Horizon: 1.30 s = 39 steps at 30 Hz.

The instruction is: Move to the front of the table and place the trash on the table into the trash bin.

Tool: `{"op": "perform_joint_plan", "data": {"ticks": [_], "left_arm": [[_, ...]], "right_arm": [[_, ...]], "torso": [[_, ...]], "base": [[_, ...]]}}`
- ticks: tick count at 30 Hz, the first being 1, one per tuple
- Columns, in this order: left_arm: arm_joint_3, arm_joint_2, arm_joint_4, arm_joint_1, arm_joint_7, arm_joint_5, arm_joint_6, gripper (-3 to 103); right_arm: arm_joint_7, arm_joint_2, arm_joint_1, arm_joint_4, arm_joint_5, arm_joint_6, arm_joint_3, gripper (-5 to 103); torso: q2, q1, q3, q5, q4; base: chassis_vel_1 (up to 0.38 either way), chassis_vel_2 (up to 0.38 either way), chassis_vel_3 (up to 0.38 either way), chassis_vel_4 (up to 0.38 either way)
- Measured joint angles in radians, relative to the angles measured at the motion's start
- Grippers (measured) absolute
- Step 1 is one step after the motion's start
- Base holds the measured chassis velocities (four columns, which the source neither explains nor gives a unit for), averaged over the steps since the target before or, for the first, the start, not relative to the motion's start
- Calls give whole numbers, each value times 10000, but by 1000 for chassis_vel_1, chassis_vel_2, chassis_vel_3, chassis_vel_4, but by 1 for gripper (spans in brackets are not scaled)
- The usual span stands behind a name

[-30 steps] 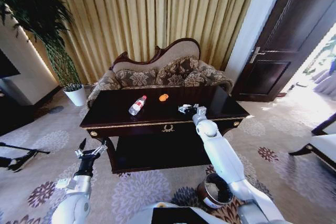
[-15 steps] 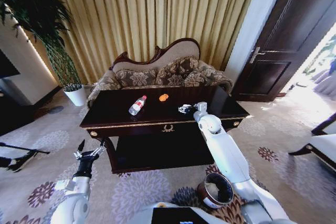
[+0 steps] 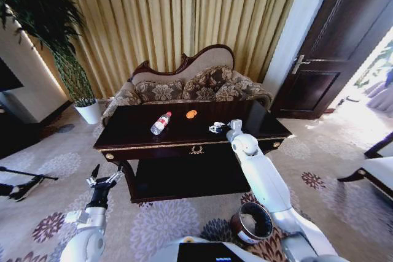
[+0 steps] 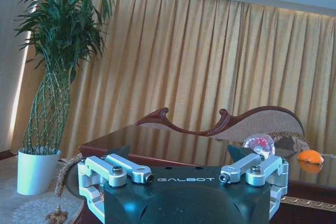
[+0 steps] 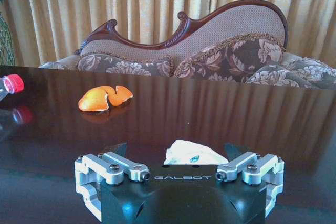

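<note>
Jaws of right gripper [image 3: 216, 128] standing wide over worktop [image 3: 135, 128], white crumpled scrap [image 5: 190, 152] lying between them, not gripped. Plastic bottle [image 3: 161, 123] lying on its side near worktop middle, orange piece [image 3: 191, 114] just beyond it. Left gripper [image 3: 103, 177] hanging low before worktop's left corner, jaws wide. Trash bin [image 3: 252, 223] sitting on carpet beside right arm.

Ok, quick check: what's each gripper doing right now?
Left gripper: open, holding nothing, low beside the table.
Right gripper: open over the tabletop, jaws either side of the white crumpled scrap, not closed on it.
</note>
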Motion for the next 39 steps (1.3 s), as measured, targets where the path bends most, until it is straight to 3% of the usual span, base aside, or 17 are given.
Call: {"op": "perform_joint_plan", "data": {"ticks": [3,8,11,12,15,18,27,35,39], "left_arm": [[-4,-14,2,5,5,0,-2,100],[-6,-48,17,10,17,1,-12,100],[-5,-46,17,-2,20,3,-14,100],[-5,-46,17,-2,20,3,-14,100],[6,-44,17,-9,21,9,-14,100],[7,-43,16,-7,21,9,-13,100],[-27,-45,-3,28,23,5,-33,100],[-28,-38,-13,29,24,0,-48,100],[-20,-35,-13,27,24,-1,-50,100]], "right_arm": [[-6,23,-26,-35,-44,0,1,102],[-10,46,-157,-39,-101,17,21,95],[-9,47,-206,-30,-121,70,53,82],[-9,47,-206,-30,-121,70,53,82],[-2,43,-205,-30,-125,102,64,65],[0,40,-204,-30,-138,133,65,57],[-4,51,-230,-37,-244,259,27,54],[-12,55,-325,-34,-279,360,27,21],[-20,46,-372,-15,-279,383,41,11]], "torso": [[0,0,0,0,1],[0,0,0,1,0],[0,0,0,0,0],[0,0,0,0,0],[1,0,0,0,0],[0,0,0,0,0],[0,0,0,0,0],[0,0,0,0,0],[0,0,0,0,1]], "base": [[0,0,0,0],[0,0,0,0],[0,0,0,0],[0,0,0,0],[0,0,0,0],[0,0,0,0],[0,0,0,0],[0,0,0,0],[0,0,0,0]]}}
